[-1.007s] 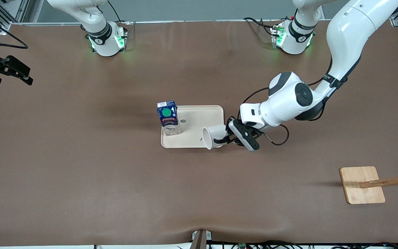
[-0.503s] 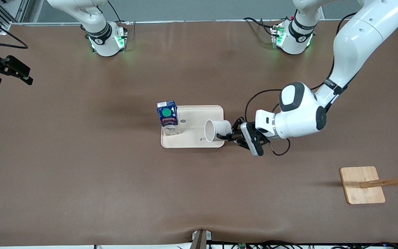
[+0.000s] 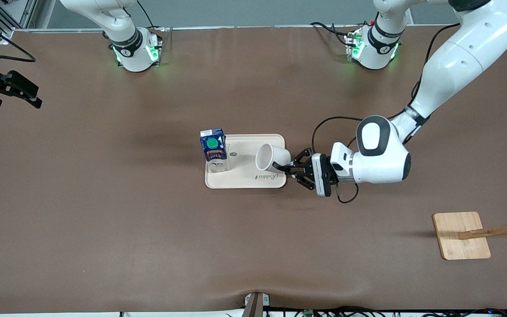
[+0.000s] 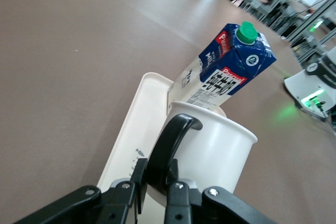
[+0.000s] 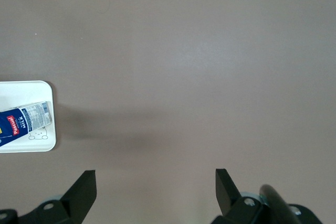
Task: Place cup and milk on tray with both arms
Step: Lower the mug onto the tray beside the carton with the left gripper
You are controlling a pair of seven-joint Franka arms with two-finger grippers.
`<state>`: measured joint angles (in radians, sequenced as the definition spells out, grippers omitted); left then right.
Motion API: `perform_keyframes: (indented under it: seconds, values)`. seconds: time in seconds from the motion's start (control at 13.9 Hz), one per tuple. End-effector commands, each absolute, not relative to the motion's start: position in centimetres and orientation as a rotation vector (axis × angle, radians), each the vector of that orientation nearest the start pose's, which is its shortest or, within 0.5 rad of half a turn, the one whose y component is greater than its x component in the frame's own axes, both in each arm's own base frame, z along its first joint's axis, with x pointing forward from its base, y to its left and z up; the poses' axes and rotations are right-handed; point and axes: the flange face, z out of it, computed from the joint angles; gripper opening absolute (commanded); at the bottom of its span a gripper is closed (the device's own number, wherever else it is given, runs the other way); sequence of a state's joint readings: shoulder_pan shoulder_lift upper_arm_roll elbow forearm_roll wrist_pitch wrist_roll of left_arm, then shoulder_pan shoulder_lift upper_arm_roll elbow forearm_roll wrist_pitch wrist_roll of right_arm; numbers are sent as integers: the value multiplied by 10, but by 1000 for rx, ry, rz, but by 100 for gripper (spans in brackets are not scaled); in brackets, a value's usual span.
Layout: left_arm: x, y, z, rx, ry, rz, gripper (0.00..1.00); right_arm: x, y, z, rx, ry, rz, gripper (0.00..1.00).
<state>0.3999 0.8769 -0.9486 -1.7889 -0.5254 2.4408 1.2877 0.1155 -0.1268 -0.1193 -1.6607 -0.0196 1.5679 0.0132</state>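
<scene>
The cream tray (image 3: 244,176) lies mid-table. The milk (image 3: 213,149) stands upright on the tray's end toward the right arm. My left gripper (image 3: 292,169) is shut on the black handle of the white cup (image 3: 271,157). It holds the cup tilted on its side over the tray's other end, mouth toward the milk. In the left wrist view the fingers (image 4: 137,178) pinch the handle (image 4: 170,140) of the cup (image 4: 215,150), with the milk (image 4: 231,66) and the tray (image 4: 139,124) past it. My right gripper (image 5: 155,182) is open and empty, high over bare table.
A wooden board with sticks (image 3: 460,235) lies near the left arm's end of the table, nearer to the front camera. The right wrist view shows the milk (image 5: 26,121) and the tray (image 5: 26,90) at its edge.
The left gripper has swung and carried the cup farther over the tray, uncovering the "Rabbit" script. The milk and the right arm have not moved.
</scene>
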Motion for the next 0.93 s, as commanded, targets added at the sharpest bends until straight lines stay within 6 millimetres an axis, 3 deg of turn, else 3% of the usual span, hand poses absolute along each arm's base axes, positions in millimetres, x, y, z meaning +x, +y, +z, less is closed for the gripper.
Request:
perform_keyframes:
  seconds: [0.0, 0.07, 0.29, 0.36, 0.5, 0.86]
  values:
    - [597, -293, 209, 1678, -1147, 479, 0, 516, -12, 654, -3151, 37, -50, 100]
    - [591, -297, 189, 1635, -1135, 489, 0, 516, -12, 653, -3151, 37, -45, 100]
    - [586, -300, 163, 1575, -1111, 529, 0, 516, -13, 653, -3149, 44, -45, 100]
    - [580, -305, 145, 1548, -1100, 529, 0, 516, -15, 653, -3149, 48, -45, 100]
    - [586, -303, 118, 1500, -1098, 602, 0, 516, -15, 653, -3148, 51, -45, 100]
    - [583, -307, 101, 1443, -1062, 679, 0, 516, -15, 652, -3148, 53, -42, 100]
